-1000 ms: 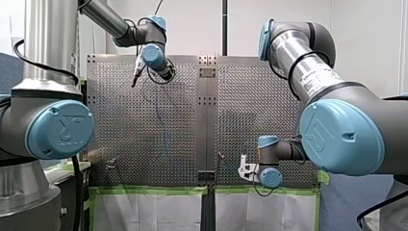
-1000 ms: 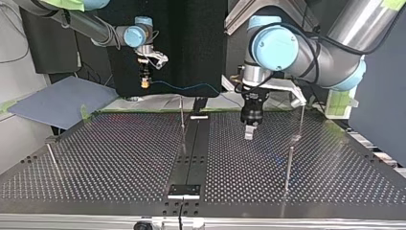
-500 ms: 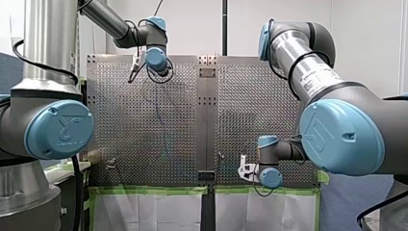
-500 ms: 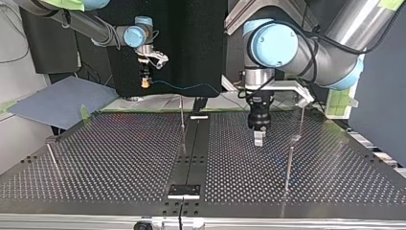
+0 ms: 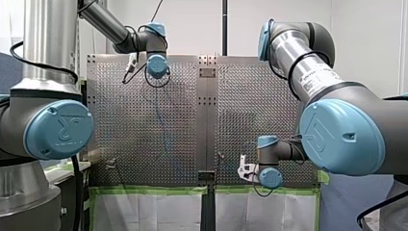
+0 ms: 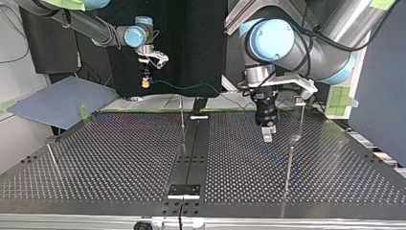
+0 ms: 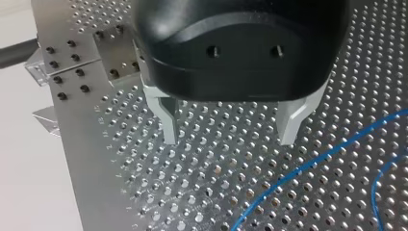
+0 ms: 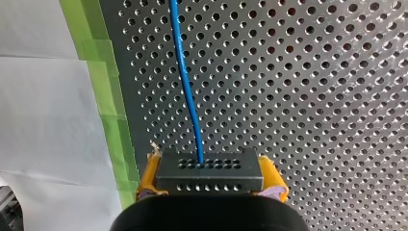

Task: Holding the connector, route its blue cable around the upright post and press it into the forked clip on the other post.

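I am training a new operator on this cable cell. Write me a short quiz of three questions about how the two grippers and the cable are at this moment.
1. True or false: my left gripper is shut on the blue cable.
2. What does my right gripper hold between its yellow pads? A. a connector B. a post C. nothing
3. Fill in the missing word: the blue cable leaves the connector and runs ahead over the perforated ____.

Key
1. False: my left gripper is open, with nothing in it; the blue cable lies apart from it.
2. A
3. panel
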